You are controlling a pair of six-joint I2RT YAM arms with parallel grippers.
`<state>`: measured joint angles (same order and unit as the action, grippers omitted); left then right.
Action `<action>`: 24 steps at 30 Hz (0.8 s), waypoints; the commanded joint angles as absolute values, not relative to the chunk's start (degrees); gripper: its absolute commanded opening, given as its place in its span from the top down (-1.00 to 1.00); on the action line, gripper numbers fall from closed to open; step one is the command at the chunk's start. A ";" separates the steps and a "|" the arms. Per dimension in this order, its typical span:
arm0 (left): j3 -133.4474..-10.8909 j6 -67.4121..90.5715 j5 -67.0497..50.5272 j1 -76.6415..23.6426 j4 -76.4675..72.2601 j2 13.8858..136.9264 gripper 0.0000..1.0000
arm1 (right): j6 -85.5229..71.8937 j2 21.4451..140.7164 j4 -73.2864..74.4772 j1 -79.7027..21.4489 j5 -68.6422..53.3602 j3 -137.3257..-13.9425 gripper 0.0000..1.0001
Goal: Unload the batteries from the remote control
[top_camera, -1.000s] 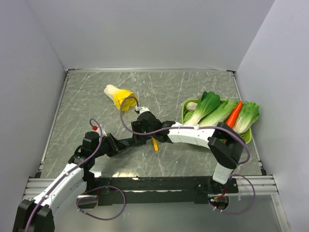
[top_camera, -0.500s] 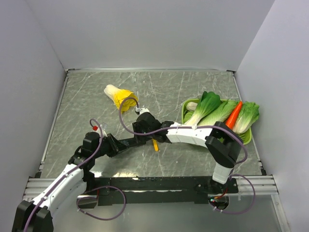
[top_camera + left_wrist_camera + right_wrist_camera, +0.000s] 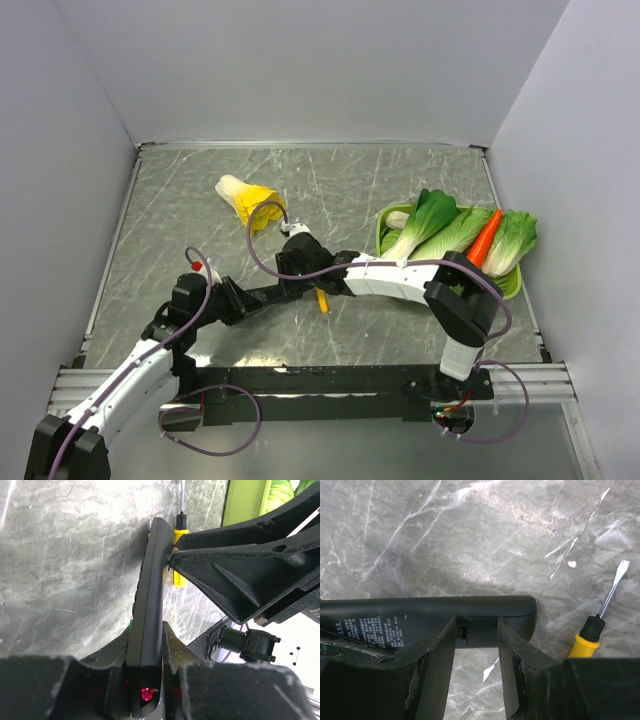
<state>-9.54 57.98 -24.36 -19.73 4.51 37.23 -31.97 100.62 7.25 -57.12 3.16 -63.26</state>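
My left gripper (image 3: 238, 299) is shut on one end of the black remote control (image 3: 268, 292) and holds it on edge just above the table. In the left wrist view the remote (image 3: 150, 595) runs away from the gripper (image 3: 149, 652). My right gripper (image 3: 290, 270) is at the remote's far end. In the right wrist view the gripper (image 3: 476, 625) is open. Its fingertips (image 3: 445, 635) touch the remote's labelled back (image 3: 410, 615) on either side of the battery cover (image 3: 482, 631). The batteries are hidden.
A yellow-handled screwdriver (image 3: 321, 298) lies on the table beside the remote's far end and also shows in the right wrist view (image 3: 594, 630). A yellow-white leafy vegetable (image 3: 245, 198) lies at the back. A green tray (image 3: 383, 222) with greens and a carrot (image 3: 485, 238) stands on the right.
My right gripper has closed slightly over the remote. The left gripper and the remote have stayed in place.
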 commanded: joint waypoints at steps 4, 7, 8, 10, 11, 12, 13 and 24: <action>-9.32 57.66 -22.50 -20.13 5.54 36.65 0.98 | -32.43 100.11 8.17 -57.13 3.17 -61.96 0.06; -9.40 57.66 -22.41 -20.13 5.62 36.74 0.98 | -32.78 99.93 8.00 -57.22 2.38 -61.44 0.06; -9.40 57.66 -22.24 -20.13 5.62 36.83 0.98 | -32.70 99.76 7.91 -57.13 2.37 -61.35 0.06; -9.40 57.57 -22.15 -20.13 5.54 36.83 0.98 | -32.35 99.32 7.73 -57.13 3.16 -60.82 0.04; -9.40 57.57 -22.15 -20.13 5.54 37.00 0.98 | -32.26 99.23 8.00 -57.13 3.34 -60.65 0.05; -9.58 57.39 -22.15 -20.13 5.54 36.91 0.98 | -32.26 99.05 8.09 -57.22 3.43 -60.47 0.05; -9.58 57.48 -22.24 -20.13 5.54 36.83 0.98 | -32.17 98.70 8.00 -57.22 3.25 -60.29 0.05; -9.41 57.57 -21.89 -20.13 5.80 36.74 0.98 | -32.87 98.09 7.82 -57.48 1.50 -59.50 0.04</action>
<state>-9.54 58.19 -24.01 -19.86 4.75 37.21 -32.12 99.57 5.08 -57.10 2.74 -60.64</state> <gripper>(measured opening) 0.222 0.478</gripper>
